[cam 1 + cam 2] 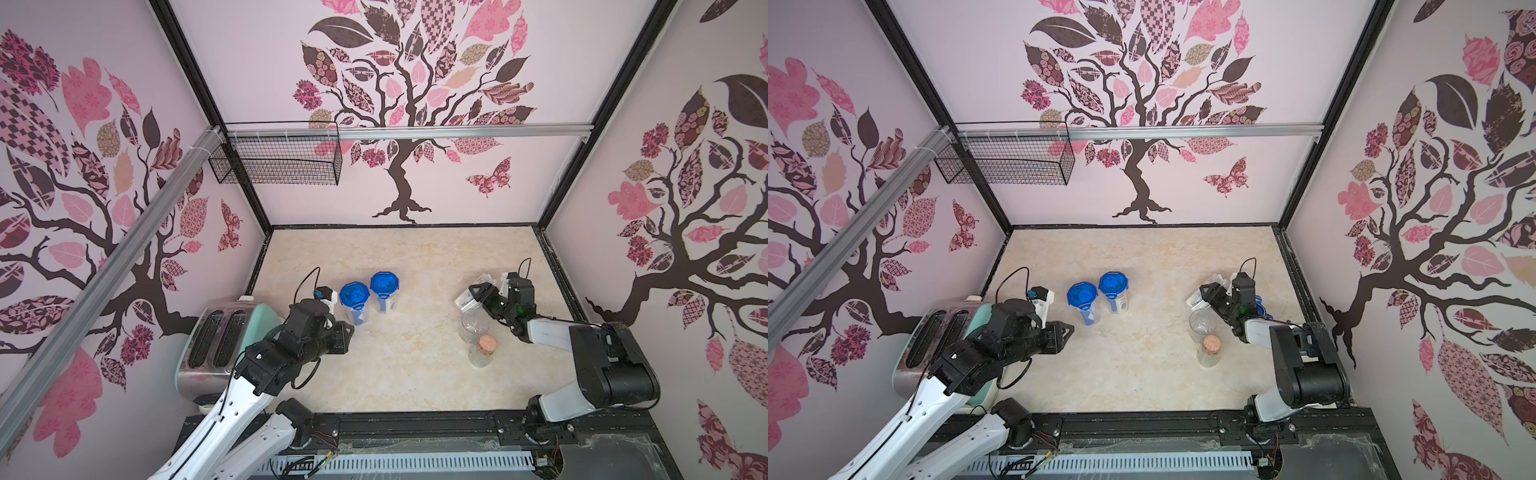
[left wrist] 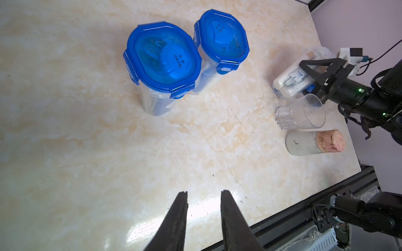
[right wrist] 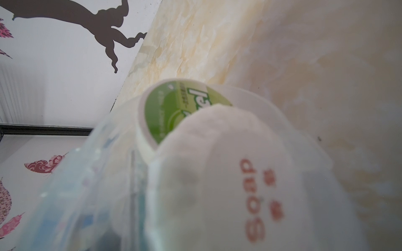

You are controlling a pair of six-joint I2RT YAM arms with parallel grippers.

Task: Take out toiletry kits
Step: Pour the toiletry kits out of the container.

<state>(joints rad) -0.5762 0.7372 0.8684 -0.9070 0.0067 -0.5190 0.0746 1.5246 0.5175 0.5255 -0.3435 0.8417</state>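
Observation:
One toiletry kit [image 2: 291,80] of white bottles and tubes sits inside an open clear jar [image 1: 467,302] tipped on its side at the table's right. My right gripper [image 1: 478,291] is shut on that jar near its mouth. The right wrist view looks into the jar at a white soap packet [image 3: 228,173] and a green-labelled round tub [image 3: 174,108]; the fingers themselves are hidden there. More kits are sealed in two upright jars with blue clip lids [image 1: 354,295] [image 1: 384,284]. My left gripper [image 2: 204,193] hovers open and empty in front of them.
An empty clear cup [image 1: 473,326] and a cork-stoppered glass bottle [image 1: 482,351] stand just in front of the tipped jar. A mint toaster [image 1: 220,336] sits at the left edge under my left arm. A wire basket [image 1: 278,158] hangs on the back wall.

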